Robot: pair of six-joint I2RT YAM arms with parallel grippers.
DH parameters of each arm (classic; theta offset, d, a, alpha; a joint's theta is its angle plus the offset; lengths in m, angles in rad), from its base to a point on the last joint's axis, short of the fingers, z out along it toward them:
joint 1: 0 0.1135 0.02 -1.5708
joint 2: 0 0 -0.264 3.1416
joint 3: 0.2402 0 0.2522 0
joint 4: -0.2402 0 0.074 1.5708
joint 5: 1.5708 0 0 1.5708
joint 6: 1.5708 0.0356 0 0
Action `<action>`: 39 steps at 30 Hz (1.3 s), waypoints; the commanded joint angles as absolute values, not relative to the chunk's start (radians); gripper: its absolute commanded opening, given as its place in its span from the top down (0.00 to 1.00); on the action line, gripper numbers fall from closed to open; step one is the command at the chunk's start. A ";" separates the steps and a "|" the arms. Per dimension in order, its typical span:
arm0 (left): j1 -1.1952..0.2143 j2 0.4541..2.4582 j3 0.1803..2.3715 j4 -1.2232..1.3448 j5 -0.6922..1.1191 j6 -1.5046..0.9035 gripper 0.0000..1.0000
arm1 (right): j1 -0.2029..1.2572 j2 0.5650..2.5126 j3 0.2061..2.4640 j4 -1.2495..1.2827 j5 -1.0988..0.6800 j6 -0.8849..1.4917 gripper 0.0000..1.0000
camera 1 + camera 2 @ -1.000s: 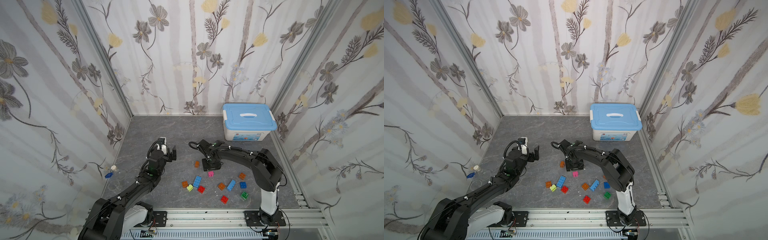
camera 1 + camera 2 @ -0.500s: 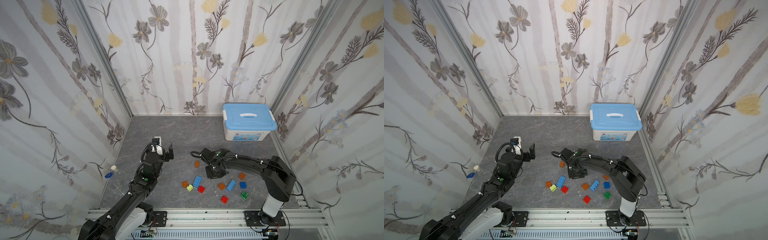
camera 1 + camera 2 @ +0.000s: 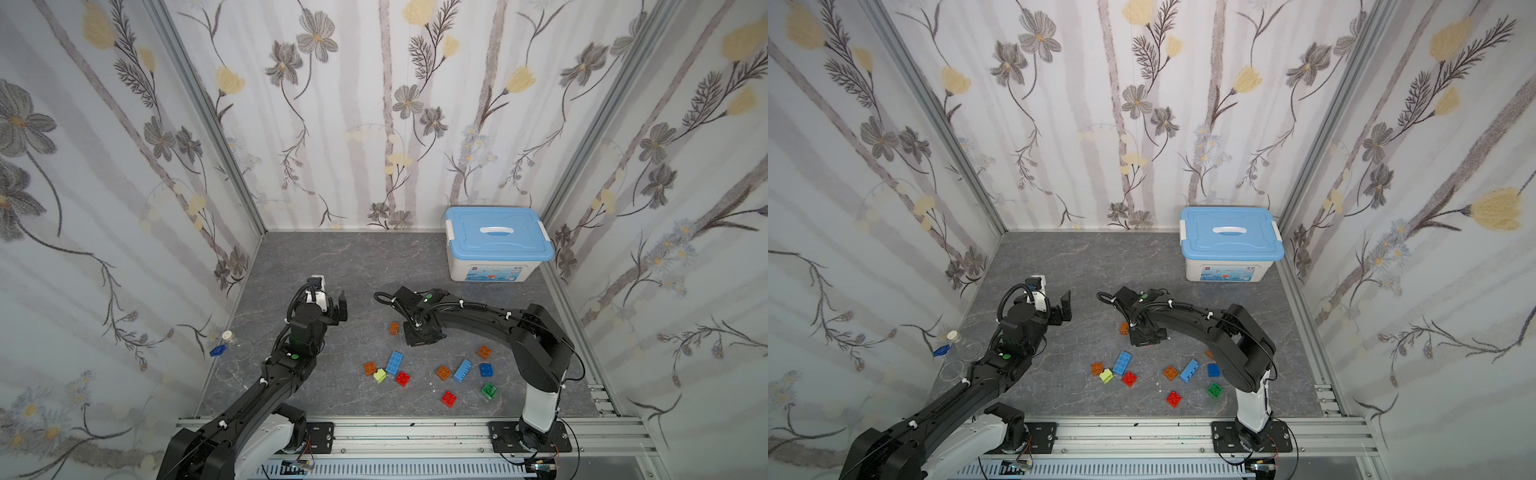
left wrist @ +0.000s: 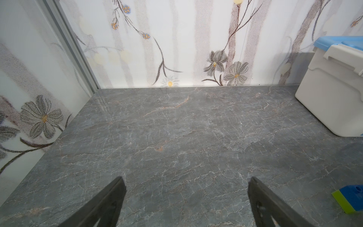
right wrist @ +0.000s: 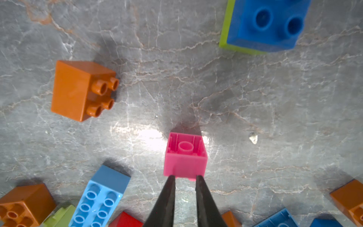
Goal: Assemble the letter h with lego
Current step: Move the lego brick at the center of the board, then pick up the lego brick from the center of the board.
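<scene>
- The right fingers (image 5: pixel 165 200) are pressed close together on the near end of the pink brick (image 5: pixel 185 157). It lies on the surface (image 5: pixel 176 59) with its hollow underside showing.
- Only the tips bite, on a part narrower than the brick, and which part they clamp is hidden. With so small a hold on glossy plastic, the brick may pivot or squirt out on the lift.
- Held this way, its studs face neither up nor down. Without a turn it probably cannot seat on another brick, and pressing it askew would shove the target aside.
- The light-blue long brick (image 5: pixel 100 196) and a red brick (image 5: pixel 125 220) lie near the fingers, so a dragging lift could knock them.
- The orange brick (image 5: pixel 78 90) on its side and the blue brick (image 5: pixel 265 25) stacked on a lime brick (image 5: pixel 224 25) sit well apart and look safe.
- The left fingers (image 4: pixel 106 202) are spread wide over bare surface and hold nothing. Nothing braces a base brick, so it may slide under pressure.
- The other bricks lie loose in front of the right arm, and the h looks barely begun.
</scene>
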State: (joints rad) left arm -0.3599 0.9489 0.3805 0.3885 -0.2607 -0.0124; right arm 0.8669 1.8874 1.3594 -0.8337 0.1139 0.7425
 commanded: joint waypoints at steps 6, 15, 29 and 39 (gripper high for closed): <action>-0.359 0.971 0.390 0.423 -0.271 -0.015 0.00 | 0.826 1.898 1.374 -0.848 0.095 0.729 0.65; -0.359 0.944 0.400 0.439 -0.216 -0.037 0.00 | 0.848 1.835 1.282 -0.771 0.069 0.798 0.42; -0.365 0.993 0.531 0.204 -0.424 -0.517 0.00 | 0.830 1.916 1.319 -0.727 0.091 0.813 0.60; -0.459 0.999 0.472 0.433 -0.121 -0.361 0.00 | 0.788 1.778 1.260 -0.738 -0.005 0.846 0.65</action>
